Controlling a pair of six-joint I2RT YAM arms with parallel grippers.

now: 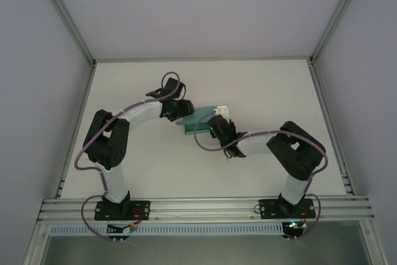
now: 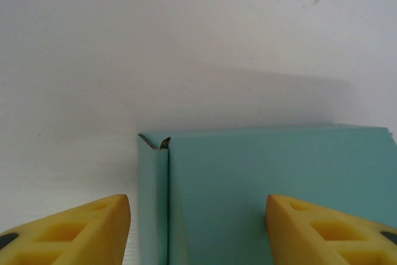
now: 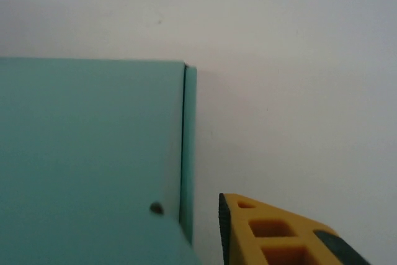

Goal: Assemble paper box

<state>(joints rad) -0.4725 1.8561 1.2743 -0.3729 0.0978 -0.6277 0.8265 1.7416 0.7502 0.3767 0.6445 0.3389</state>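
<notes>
The paper box is a teal-green flat card box lying mid-table between my two grippers. My left gripper reaches it from the left. In the left wrist view its yellow fingers stand apart astride the box's corner, with a folded side flap between them and a thin gap beside the left finger. My right gripper is at the box's right end. In the right wrist view one yellow finger shows just clear of the box's side wall; the other finger is hidden.
The white table is walled by white panels with aluminium posts at the back corners. A metal rail carrying both arm bases runs along the near edge. Both arms' elbows bend outward over the table.
</notes>
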